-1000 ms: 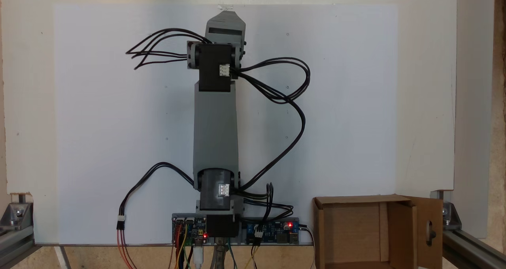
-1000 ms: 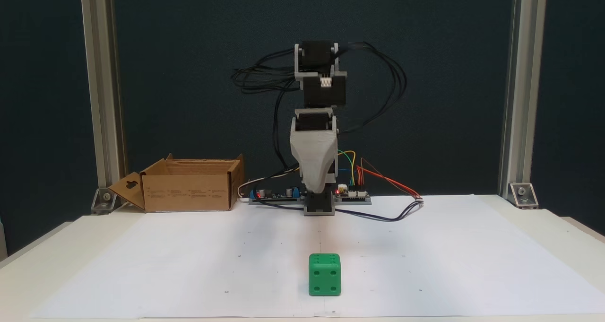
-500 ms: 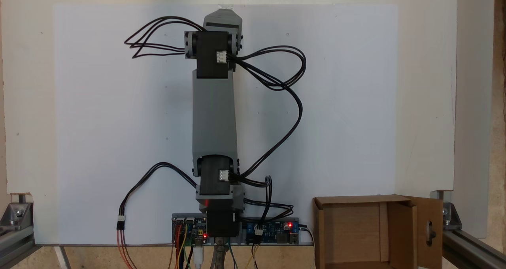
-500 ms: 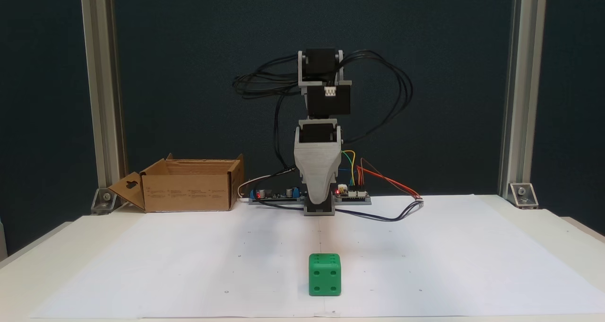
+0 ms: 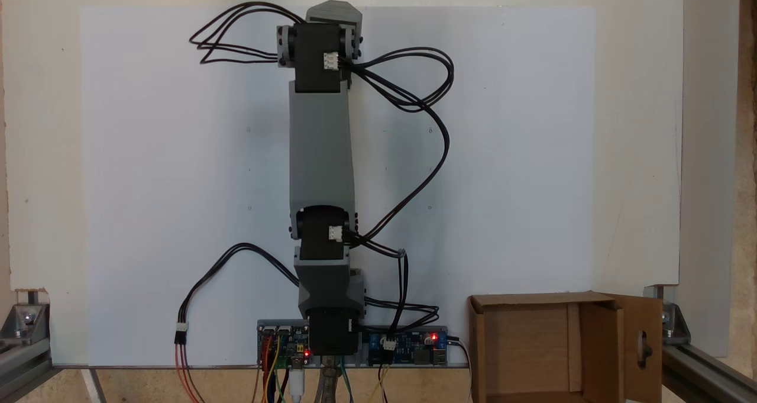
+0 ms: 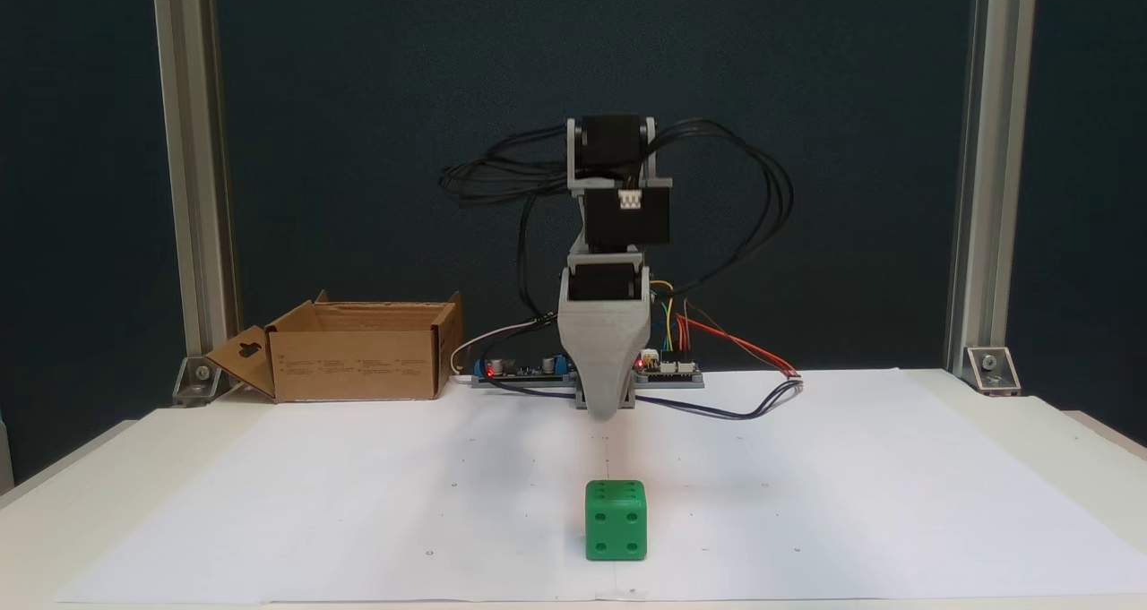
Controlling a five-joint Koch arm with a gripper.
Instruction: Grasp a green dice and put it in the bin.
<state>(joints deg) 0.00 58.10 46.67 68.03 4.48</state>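
The cardboard bin (image 6: 363,350) stands at the far left of the table in the fixed view from the front, and in the fixed view from above (image 5: 556,347) it sits at the lower right; its top flaps are folded open, one side flap with a slot cutout hangs outward, and what shows of its inside holds nothing. Nearest the front camera, the green dice (image 6: 616,519) rests on the white paper sheet (image 6: 358,502), close to the sheet's front edge and on the arm's centre line, showing a four-pip face toward the camera. It is well apart from the bin, with bare paper between them. Behind it, the gripper (image 6: 602,406) hangs with its grey tip pointing down, above the paper and short of the dice, touching nothing. Only one tapered tip shows, so whether the jaws are apart or together cannot be told. From above, the arm (image 5: 321,148) stretches straight out from its base, black cables looping to both sides. Circuit boards (image 6: 668,373) with red lights and coloured wires flank the base at the back.
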